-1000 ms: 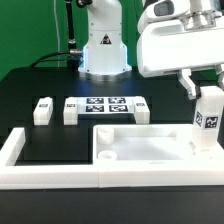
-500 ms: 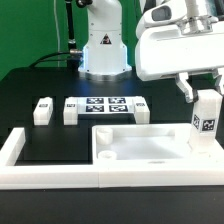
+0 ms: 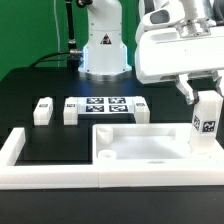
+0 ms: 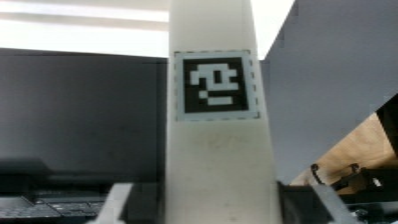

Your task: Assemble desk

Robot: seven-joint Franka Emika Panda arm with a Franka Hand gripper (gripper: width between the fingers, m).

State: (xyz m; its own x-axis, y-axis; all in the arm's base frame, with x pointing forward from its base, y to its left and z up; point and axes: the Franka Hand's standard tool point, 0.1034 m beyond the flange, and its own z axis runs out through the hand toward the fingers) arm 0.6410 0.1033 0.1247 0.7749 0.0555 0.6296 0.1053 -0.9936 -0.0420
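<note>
The gripper (image 3: 204,93) is closed on the top of one white leg (image 3: 207,125) and holds it upright at the exterior view's right. One finger (image 3: 188,88) presses against the leg's upper side, and the other is hidden behind it. The leg's lower end sits at the right end of the tabletop (image 3: 150,150), over its near corner (whether it touches the tray I cannot tell). In the wrist view the same leg (image 4: 217,150) fills the middle of the picture, with its square tag (image 4: 215,87) facing the camera. The tabletop lies flat on the black table (image 3: 40,75), inside the low white bars (image 3: 15,150). Behind it lies the marker board (image 3: 105,107), with two loose legs (image 3: 42,110) (image 3: 70,111) beside it on the exterior view's left and a third (image 3: 142,108) on its right.
</note>
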